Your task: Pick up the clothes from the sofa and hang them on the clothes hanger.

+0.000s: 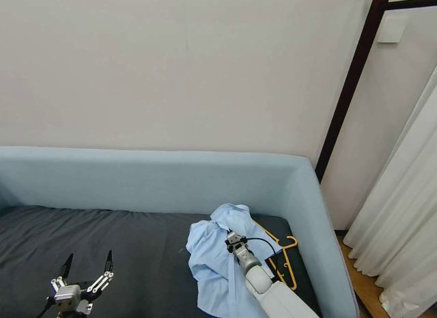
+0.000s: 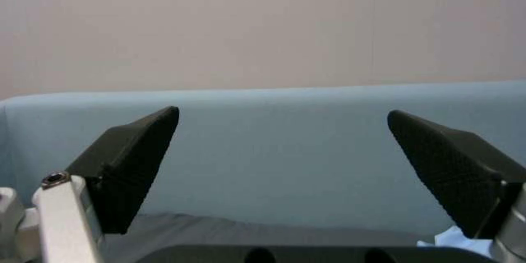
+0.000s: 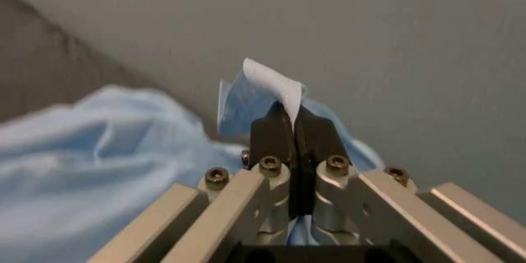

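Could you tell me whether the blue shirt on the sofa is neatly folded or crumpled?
Crumpled. The shirt lies bunched in an uneven heap on the sofa, a fold pinched in the shut right claw.

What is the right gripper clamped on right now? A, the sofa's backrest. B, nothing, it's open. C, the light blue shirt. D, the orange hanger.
C: the right gripper is shut on a fold of the light blue shirt, while the orange hanger lies beside it.
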